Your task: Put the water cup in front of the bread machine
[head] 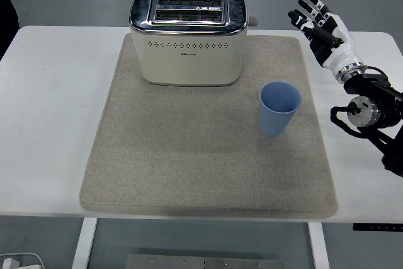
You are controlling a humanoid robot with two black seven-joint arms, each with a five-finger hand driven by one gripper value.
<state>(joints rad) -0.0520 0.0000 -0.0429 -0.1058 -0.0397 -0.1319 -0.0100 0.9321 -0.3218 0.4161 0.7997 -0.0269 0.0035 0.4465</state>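
Note:
A light blue cup (279,109) stands upright and empty on the grey mat (189,162), to the right of and slightly nearer than the cream and chrome toaster (187,37) at the mat's back. My right hand (322,26) is raised over the table's far right, beyond and to the right of the cup, well apart from it. Its fingers are spread and hold nothing. The left arm does not show.
The white table (50,124) extends beyond the mat on both sides. The toaster's lever knob (253,21) sticks out on its right side. A dark shape (6,20) shows at the far left edge.

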